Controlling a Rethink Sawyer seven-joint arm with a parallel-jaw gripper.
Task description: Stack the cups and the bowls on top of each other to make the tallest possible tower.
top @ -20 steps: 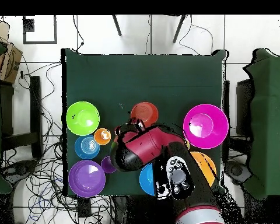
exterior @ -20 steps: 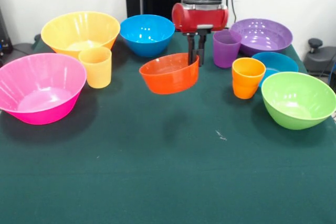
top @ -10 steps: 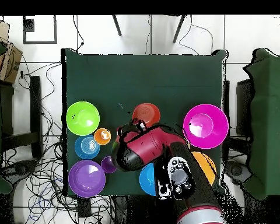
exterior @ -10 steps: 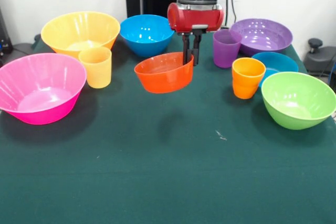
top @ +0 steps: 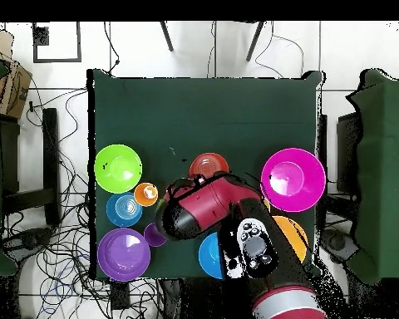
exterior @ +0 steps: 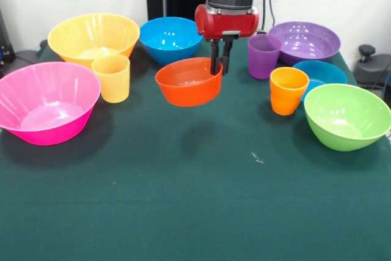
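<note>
My gripper [exterior: 219,65] is shut on the far right rim of the small red-orange bowl [exterior: 186,84] and holds it above the table, its shadow on the cloth below. In the overhead view the bowl [top: 209,162] shows just beyond the gripper [top: 196,179]. The orange cup [exterior: 288,90] stands upright to the right, apart from the bowl, with nothing on it. The purple cup [exterior: 263,56] stands behind it. The yellow-orange cup [exterior: 112,77] stands at the left. No stack stands anywhere.
Big pink bowl [exterior: 46,102] at the left, big yellow bowl [exterior: 93,38] behind it, medium blue bowl [exterior: 170,40] at the back centre. Wide purple bowl [exterior: 303,41], small blue bowl [exterior: 324,73] and lime green bowl [exterior: 347,116] sit at the right.
The gripper has stayed at about the same height with the red-orange bowl, which now hangs a little more level. The other objects have not moved.
</note>
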